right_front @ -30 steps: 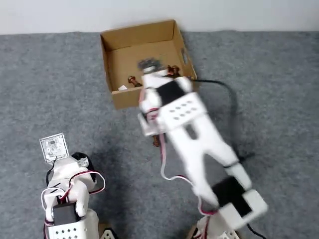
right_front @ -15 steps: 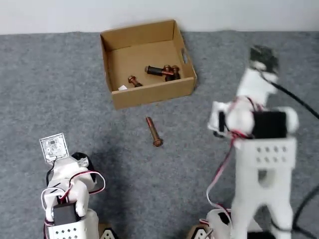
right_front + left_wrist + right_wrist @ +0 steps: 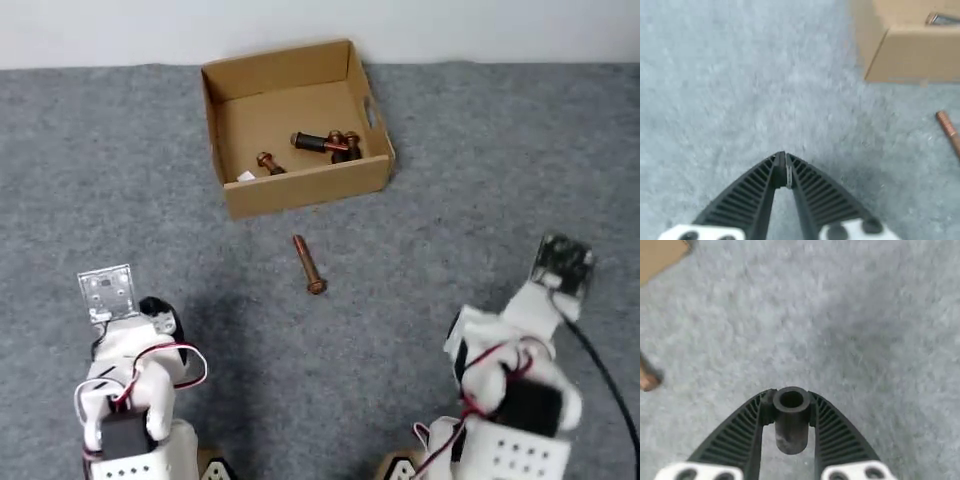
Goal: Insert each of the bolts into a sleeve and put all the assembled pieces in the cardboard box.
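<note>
Bolt (image 3: 309, 264) is lying loose on the grey carpet (image 3: 500, 150), just in front of the cardboard box (image 3: 300, 192) and clear of its front wall, head end pointing away from the box. Inside that box, a cluster of coppery assembled pieces (image 3: 325, 143) is resting over by the wall with the handle slot, and a smaller copper piece (image 3: 268, 161) is sitting close to the front wall.

Over to the arms, both sitting well back from the box on its front side. The right gripper (image 3: 790, 402) is hanging over bare carpet, off toward the handle-slot side of the box, and its fingers are clamping a black sleeve (image 3: 790, 427) between them, the open bore facing up at the wrist camera. The bolt's head is peeking in between this gripper and the box corner.

The left gripper (image 3: 781, 165) is hovering over the carpet out beyond the opposite front corner of the box, fingers pressed tight together with nothing between them. The bolt's shank is lying off beside it, nearer the box's front wall.
</note>
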`<state>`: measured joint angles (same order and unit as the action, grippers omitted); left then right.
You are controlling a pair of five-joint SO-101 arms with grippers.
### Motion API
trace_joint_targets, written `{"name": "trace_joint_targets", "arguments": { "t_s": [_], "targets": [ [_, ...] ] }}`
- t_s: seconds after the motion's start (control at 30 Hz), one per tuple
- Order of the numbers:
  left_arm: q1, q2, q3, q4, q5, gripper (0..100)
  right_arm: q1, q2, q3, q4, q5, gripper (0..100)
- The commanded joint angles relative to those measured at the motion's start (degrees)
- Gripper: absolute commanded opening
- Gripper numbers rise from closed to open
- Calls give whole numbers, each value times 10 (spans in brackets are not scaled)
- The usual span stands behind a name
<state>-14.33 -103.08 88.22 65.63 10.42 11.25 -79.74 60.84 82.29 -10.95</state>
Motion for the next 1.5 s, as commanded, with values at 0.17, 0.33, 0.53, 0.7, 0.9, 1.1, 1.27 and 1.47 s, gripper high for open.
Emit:
{"name": "trace_joint_targets", "arguments": {
  "t_s": [0.17, 0.33, 0.53, 0.7, 0.9, 1.1, 1.27, 1.47],
  "targets": [
    [54, 99, -234, 68, -29, 7, 13, -88, 18, 20, -22, 8],
    [73, 376, -439, 90, -27, 7, 13, -87, 14, 27, -50, 8],
    [194, 673, -638, 209, 28, 7, 12, -92, 17, 26, -52, 8],
    [255, 833, -736, 216, 109, 8, 12, -93, 17, 26, -53, 8],
    [296, 996, -798, 173, 126, 39, 12, -93, 18, 25, -53, 8],
    [320, 1118, -874, 171, 181, 189, 10, -93, 18, 24, -53, 8],
    [339, 1195, -938, 169, 199, 199, 9, -94, 23, 20, -54, 8],
    [341, 1282, -989, 169, 213, 199, 8, -94, 25, 17, -53, 8]
  ]
}}
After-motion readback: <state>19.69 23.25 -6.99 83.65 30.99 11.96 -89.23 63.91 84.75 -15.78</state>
